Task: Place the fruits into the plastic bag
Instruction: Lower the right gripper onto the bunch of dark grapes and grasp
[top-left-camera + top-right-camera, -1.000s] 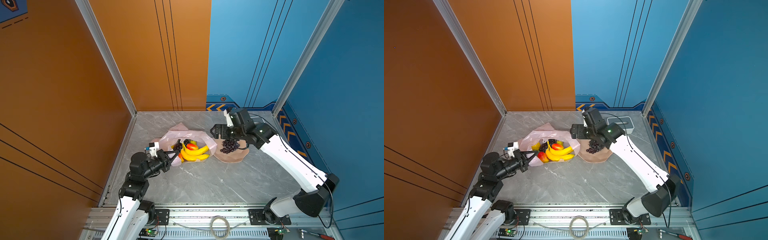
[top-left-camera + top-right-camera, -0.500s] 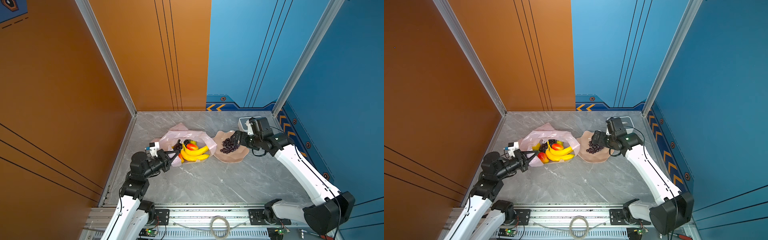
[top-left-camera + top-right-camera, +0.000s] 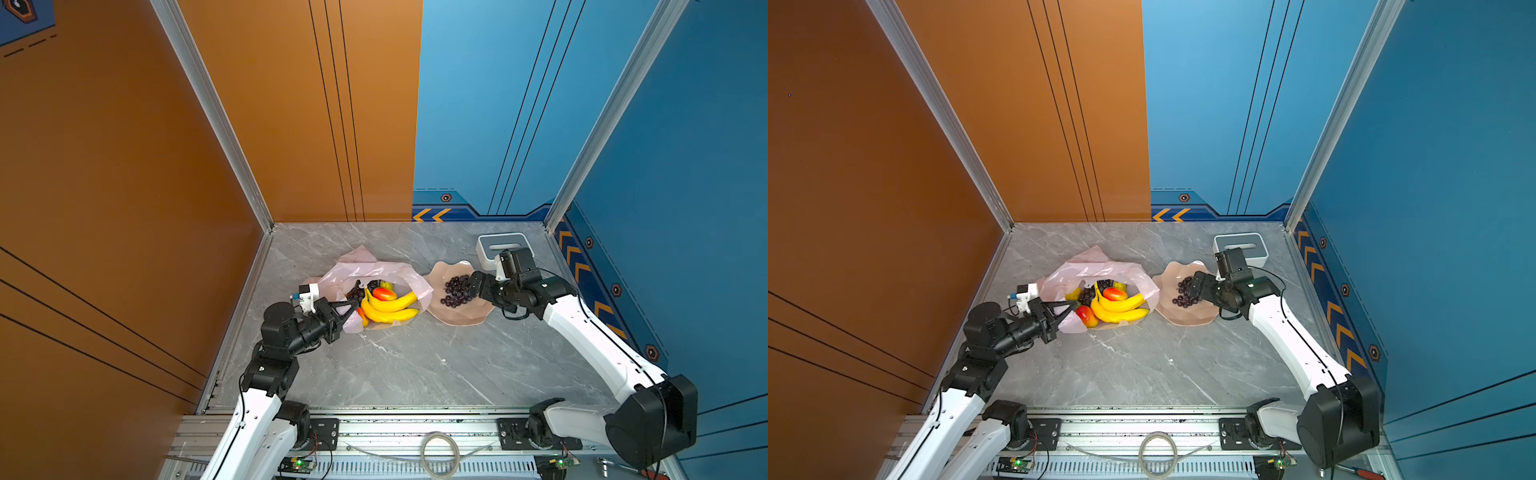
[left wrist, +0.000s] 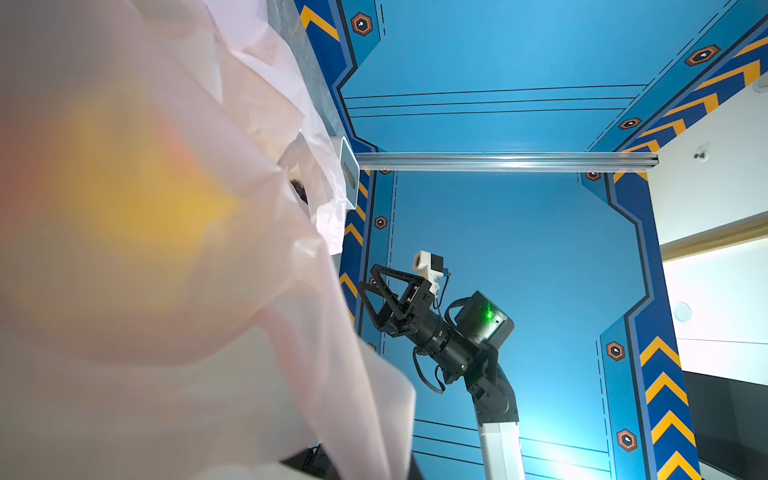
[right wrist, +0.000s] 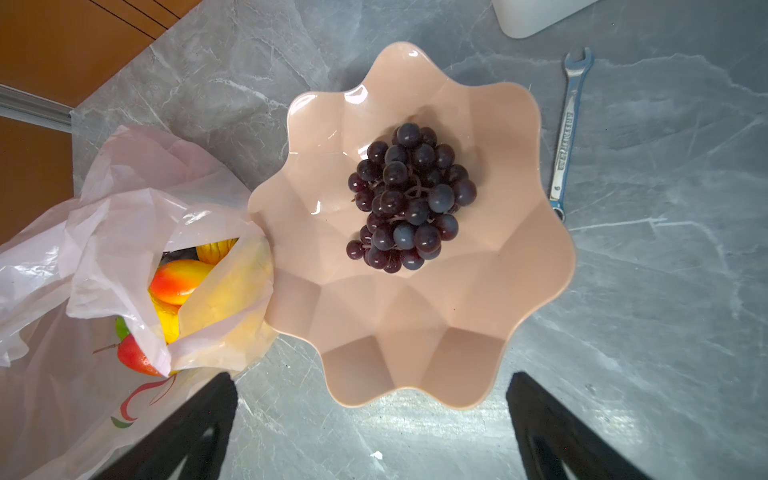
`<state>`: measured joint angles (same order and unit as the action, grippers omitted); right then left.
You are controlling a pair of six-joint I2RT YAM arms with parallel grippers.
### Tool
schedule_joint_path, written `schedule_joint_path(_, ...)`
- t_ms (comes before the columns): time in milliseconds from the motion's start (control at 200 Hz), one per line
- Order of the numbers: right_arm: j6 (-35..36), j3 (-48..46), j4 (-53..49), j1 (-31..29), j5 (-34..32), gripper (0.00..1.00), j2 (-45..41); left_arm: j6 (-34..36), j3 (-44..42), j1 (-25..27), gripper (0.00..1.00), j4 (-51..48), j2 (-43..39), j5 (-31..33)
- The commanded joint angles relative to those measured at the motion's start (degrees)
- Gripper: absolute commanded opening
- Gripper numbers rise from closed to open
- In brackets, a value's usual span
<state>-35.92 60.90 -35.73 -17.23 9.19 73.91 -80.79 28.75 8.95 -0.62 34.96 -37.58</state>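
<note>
Fruits (image 3: pixel 390 308) mostly sit in the plastic bag (image 3: pixel 374 270); one bunch of grapes (image 5: pixel 409 199) waits in the bowl (image 5: pixel 457 332). Left end effector (image 3: pixel 353 308) pinches the bag; right end effector (image 5: pixel 370 376) is wide apart.

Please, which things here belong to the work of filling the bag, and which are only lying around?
Part of the job: pale-pink translucent plastic bag; yellow banana bunch and red-yellow mango, already inside it; dark purple grape cluster, not yet bagged.

Just lying about: peach scalloped plastic bowl; white-and-grey slotted box; silver metal wrench.
</note>
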Motion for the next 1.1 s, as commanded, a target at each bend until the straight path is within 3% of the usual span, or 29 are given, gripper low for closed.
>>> schedule_joint_path(0, -1.57, -1.38, 3.64, 0.79, 1.5, 1.0, 2.32, 0.99, 1.28, -0.58, 0.0, 1.06, -0.65, -0.47)
schedule_joint_path(691, -2.8, 2.66, 12.29, 2.9, 4.16, 1.0, 22.1, 0.9, 1.8, -1.83, 0.0, -0.32, -1.36, -1.33)
schedule_joint_path(1096, -4.06, 8.05, 14.97, 2.22, 0.38, 1.0, 30.35, 0.94, 2.14, -1.99, 0.0, -0.53, -0.97, -1.44)
